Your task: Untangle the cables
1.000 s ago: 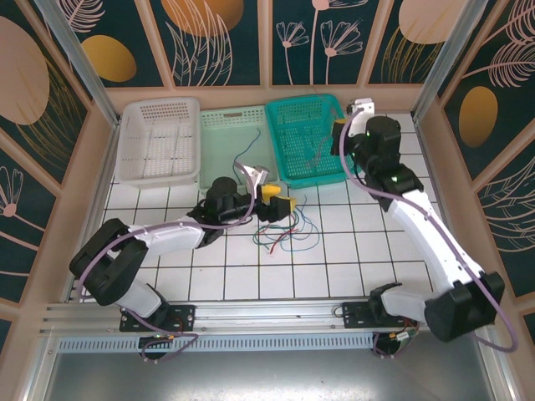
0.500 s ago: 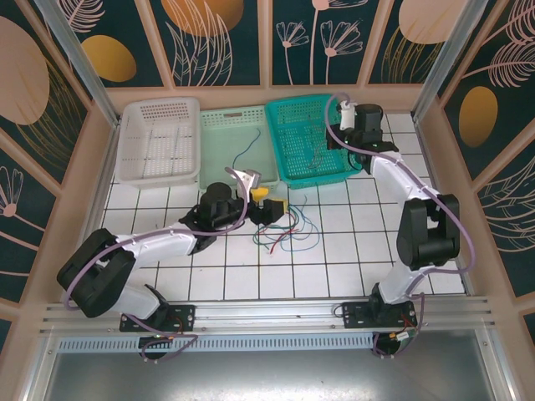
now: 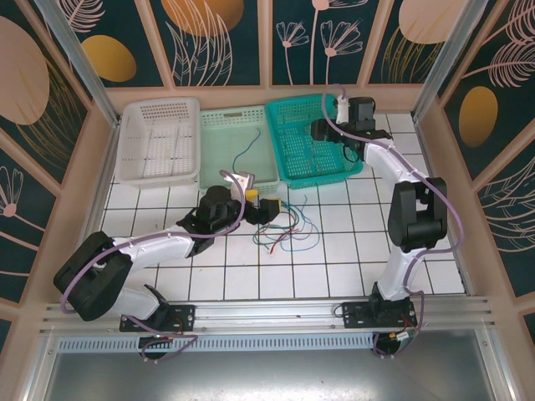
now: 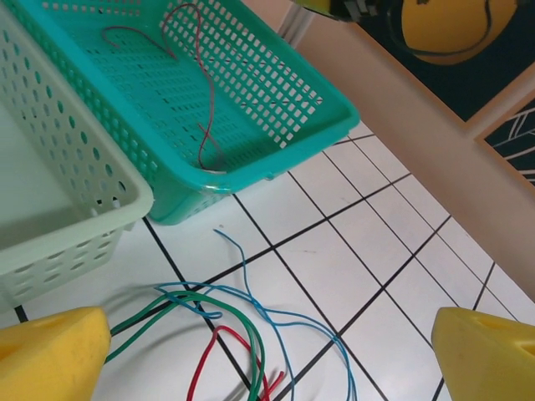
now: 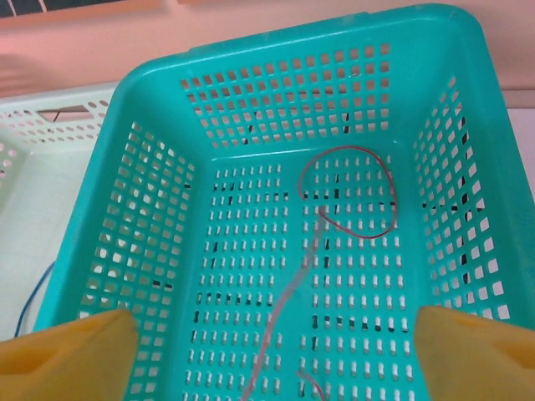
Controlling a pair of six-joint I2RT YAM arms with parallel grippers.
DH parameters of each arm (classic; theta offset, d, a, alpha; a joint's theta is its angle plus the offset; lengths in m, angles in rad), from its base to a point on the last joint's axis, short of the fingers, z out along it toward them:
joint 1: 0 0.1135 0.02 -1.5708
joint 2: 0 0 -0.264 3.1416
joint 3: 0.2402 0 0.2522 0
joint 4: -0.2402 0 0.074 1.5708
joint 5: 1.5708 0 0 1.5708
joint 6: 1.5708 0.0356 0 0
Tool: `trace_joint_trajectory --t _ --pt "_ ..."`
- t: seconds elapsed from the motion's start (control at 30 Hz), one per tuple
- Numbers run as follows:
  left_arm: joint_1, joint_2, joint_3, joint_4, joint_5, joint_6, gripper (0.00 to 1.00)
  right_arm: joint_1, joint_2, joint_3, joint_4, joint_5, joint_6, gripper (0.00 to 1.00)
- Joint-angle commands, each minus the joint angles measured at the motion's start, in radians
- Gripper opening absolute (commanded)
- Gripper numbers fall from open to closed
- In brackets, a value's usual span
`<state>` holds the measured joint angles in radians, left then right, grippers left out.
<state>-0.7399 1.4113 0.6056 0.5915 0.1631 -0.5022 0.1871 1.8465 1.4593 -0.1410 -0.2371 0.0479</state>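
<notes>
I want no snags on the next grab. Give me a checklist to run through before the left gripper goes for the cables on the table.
1. Left gripper open: ok, fingertips wide apart.
2. Left gripper aimed at the tangle: ok, strands lie between its fingertips.
3. Strands separated: not ok, blue, green and red ones cross.
4. Topmost strand identified: cannot tell.
5. Right gripper open and empty: ok, above the teal basket.
6. Red cable inside that basket: ok.
</notes>
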Motion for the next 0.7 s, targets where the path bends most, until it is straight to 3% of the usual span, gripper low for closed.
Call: trace_joint_trajectory --t 0.0,0.23,0.47,0.57,0.67 --pt "-0.004 -0.001 0.005 -0.036 -0.06 -0.023 0.98 0.012 -0.109 -0.062 0.054 -0.01 -0.002 0.91" --pt "-0.005 0.015 0.006 -0.067 -0.043 -0.031 0.99 0.025 -0.269 -0.189 0.08 -0.016 0.007 0.93" --pt "-0.005 0.038 0.003 -0.175 -0.042 -0.006 0.98 0.047 -0.411 -0.382 0.053 -0.019 0.09 0.81" --pt "-0.005 0.052 -0.007 -0.19 -0.008 0.003 0.96 0.082 -0.48 -0.491 0.071 -0.056 0.08 0.79" --pt "-0.005 0.055 -0.026 -0.199 -0.004 -0.007 0.94 0.117 -0.516 -0.556 0.042 -0.016 0.107 0.79"
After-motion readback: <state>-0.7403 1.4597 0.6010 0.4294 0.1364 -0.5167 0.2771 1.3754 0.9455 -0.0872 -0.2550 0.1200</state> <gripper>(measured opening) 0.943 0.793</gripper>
